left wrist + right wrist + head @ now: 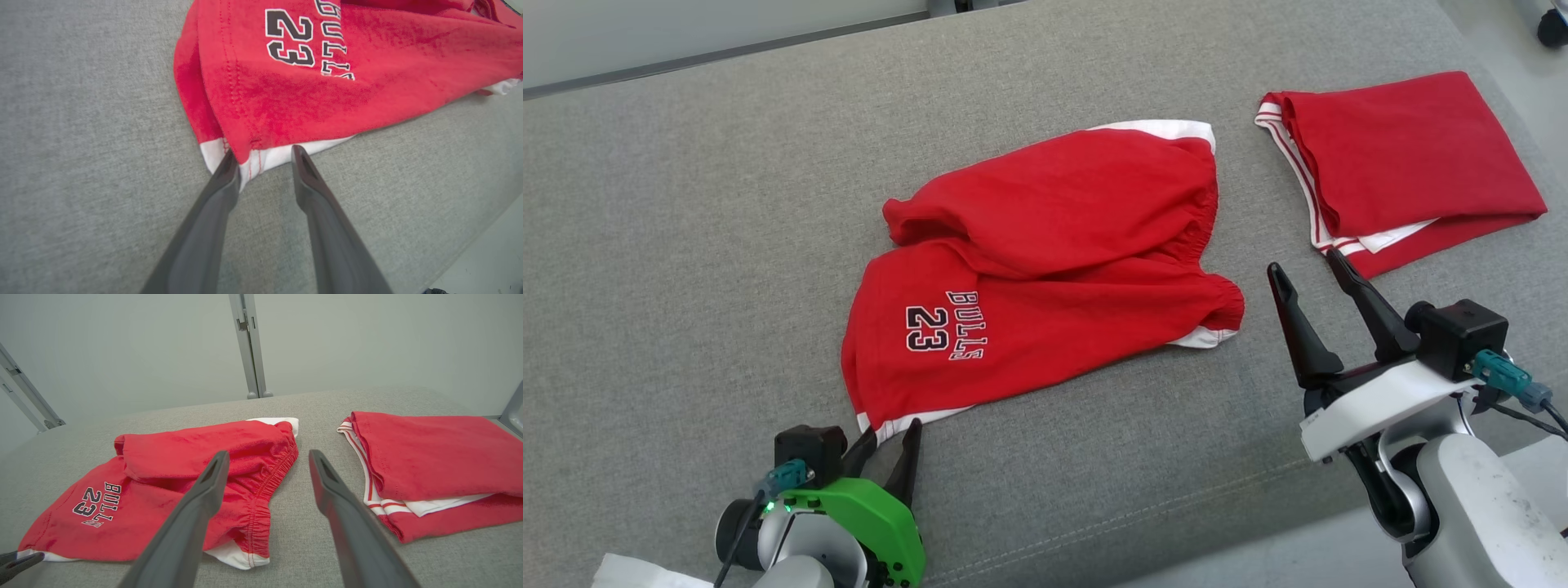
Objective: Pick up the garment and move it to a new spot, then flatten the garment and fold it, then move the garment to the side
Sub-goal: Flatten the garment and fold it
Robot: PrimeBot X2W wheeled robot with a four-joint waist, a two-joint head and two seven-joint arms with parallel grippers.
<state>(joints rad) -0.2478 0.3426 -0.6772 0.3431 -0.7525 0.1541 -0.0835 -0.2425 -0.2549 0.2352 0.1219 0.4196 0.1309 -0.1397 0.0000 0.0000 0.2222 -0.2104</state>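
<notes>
1. Left gripper (264,155), near left. It is low over the grey fabric surface (686,245). The two dark fingers stand partly apart, astride the white hem corner (282,154) of the shorts. One fingertip lies against the hem and nothing is pinched yet.
   - Handling judgement: both layers of the corner should sit well between the fingers before they press together. A grip on the white trim alone would likely slip.
2. Right gripper (1304,263), near right. The fingers are spread wide and hold nothing. It is raised over the surface, between the shorts and the folded item.
   - Handling judgement: it is well placed to take the elastic waistband (261,498) on the right, so the lift is shared and the cloth hangs flat.
3. Red shorts (1045,245), centre, printed "BULLS 23". This is the task's garment.
   - It lies crumpled on the surface, with the far leg bunched and folded over the near one.
   - The hem is at the near left and the waistband at the right.
   - Judged stage: first pick-up; the garment is not yet moved or flattened.
4. Folded red garment (1405,155), far right. It has white striped trim and lies apart from the shorts.
   - Judgement: the carry should keep clear of it.
</notes>
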